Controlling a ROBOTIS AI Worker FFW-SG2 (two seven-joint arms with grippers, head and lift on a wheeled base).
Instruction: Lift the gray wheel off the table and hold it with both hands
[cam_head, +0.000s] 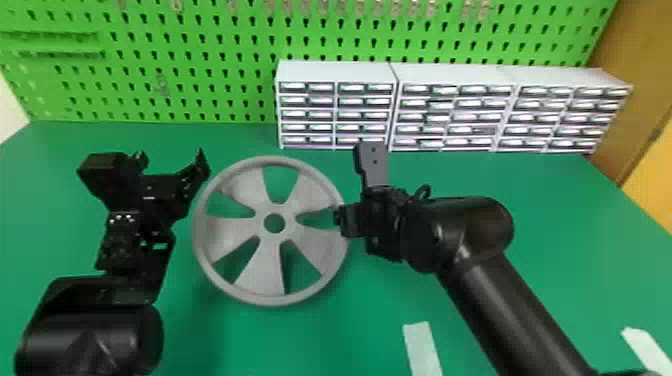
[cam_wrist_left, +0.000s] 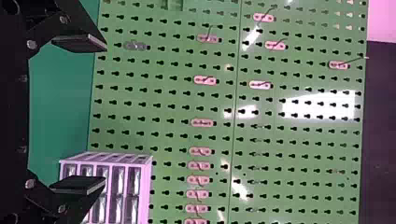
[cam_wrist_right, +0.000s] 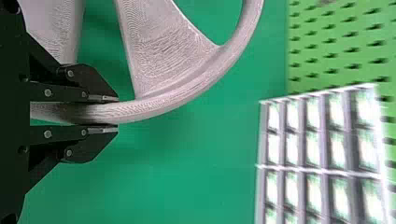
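Observation:
The gray wheel (cam_head: 267, 265), with its spokes and round center hole, shows its face in the head view, at mid-table. My right gripper (cam_head: 343, 221) is at its right edge. In the right wrist view the flat fingers of the right gripper (cam_wrist_right: 116, 113) are shut on the rim of the wheel (cam_wrist_right: 163, 100), one on either side. Left of the wheel, my left gripper (cam_head: 172, 162) stands open, close to the rim but not around it. The left wrist view shows the left gripper (cam_wrist_left: 100, 115) with a wide gap between its fingers. Whether the wheel touches the table is hard to tell.
White drawer cabinets (cam_head: 335, 107) line the back right of the green table (cam_head: 235, 340), before a green pegboard (cam_head: 200, 75). Pale strips (cam_head: 422, 345) lie near the front edge, one beside the right forearm.

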